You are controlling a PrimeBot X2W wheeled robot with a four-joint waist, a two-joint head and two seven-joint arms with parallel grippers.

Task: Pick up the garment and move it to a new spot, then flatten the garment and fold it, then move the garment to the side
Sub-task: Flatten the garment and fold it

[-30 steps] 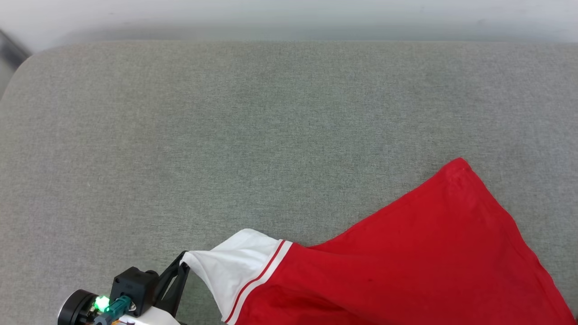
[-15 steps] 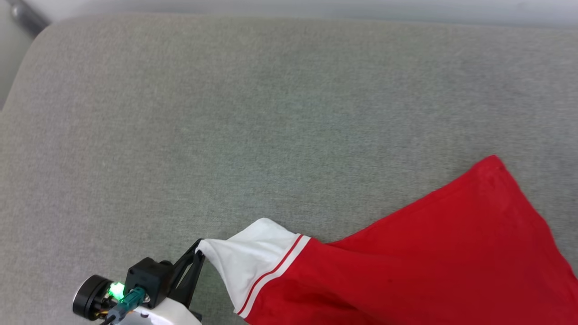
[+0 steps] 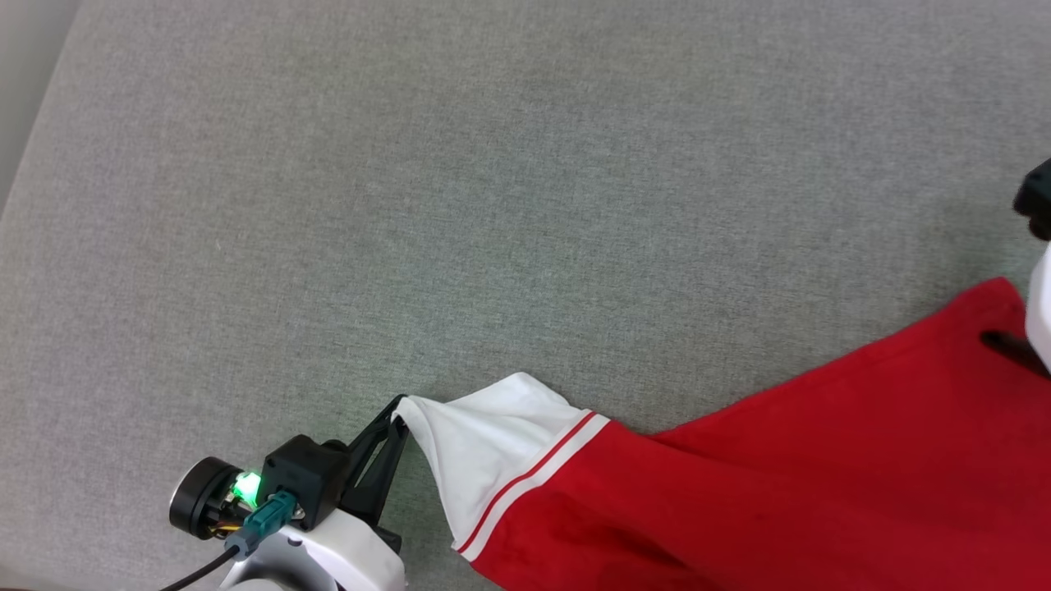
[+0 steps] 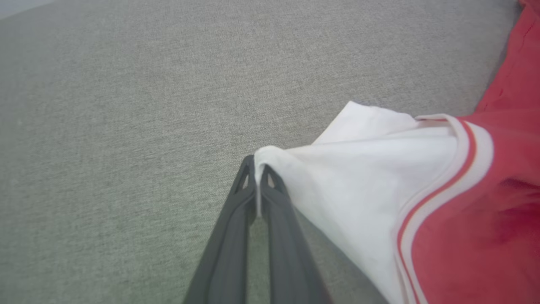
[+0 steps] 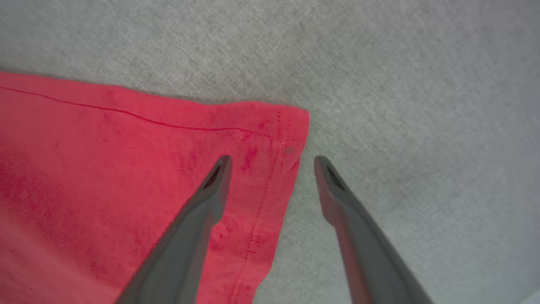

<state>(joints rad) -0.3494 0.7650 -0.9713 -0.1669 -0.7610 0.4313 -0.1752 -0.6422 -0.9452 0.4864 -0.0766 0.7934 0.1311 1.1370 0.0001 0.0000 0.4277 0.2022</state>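
Bench (image 3: 328, 205): grey woven covering; carries the garment on its near right part.
Left gripper (image 3: 399, 405): lower left of the head view; jaws pressed together on the very tip of the white sleeve; cloth drawn taut from the pinch.
Sleeve (image 3: 484, 447): white; pulled to a point toward the left gripper; red-and-white striped trim (image 3: 538, 476) where it joins the red body.
Garment (image 3: 805, 476): red body running from the sleeve rightward across the near right of the bench; plain side up; no letters or number in sight.
Hem corner (image 5: 291, 126): squared and stitched; lying flat on the bench at the garment's far right.
Right gripper (image 5: 272, 162): jaws wide apart, holding nothing; one finger over red cloth, the other over bare bench, straddling the side edge just beside the hem corner; whether either touches the cloth cannot be told.
Handling (judged): light, soft, limp; likely to sag and crease wherever unsupported; not fragile; thin knit may slip out of a shallow pinch; best taken at stitched edges, sleeve tip and hem corner, so two holds can stretch it flat.
Views compared: left wrist view shows white cloth clamped between the finger ends, which the head view gives small and side-on; right wrist view shows the hem stitching and the open gap, where the head view cuts that arm off at its right edge; head view gives the span of cloth between both arms, which neither wrist view takes in.
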